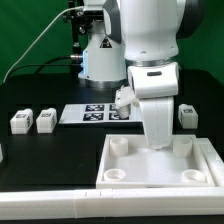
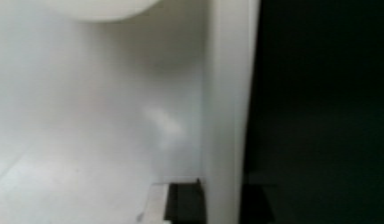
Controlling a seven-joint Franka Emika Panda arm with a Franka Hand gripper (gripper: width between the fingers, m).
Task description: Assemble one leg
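Low at four o'clock, my claw (image 1: 160, 142) hangs over the slab (image 1: 140, 165). It grips the slab's far edge, and descending risks jamming.

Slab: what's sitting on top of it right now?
Only the gripper is there, pinching the slab's far edge. The four corner sockets look empty. The jaws, and the edge they hold, show below the wrist.
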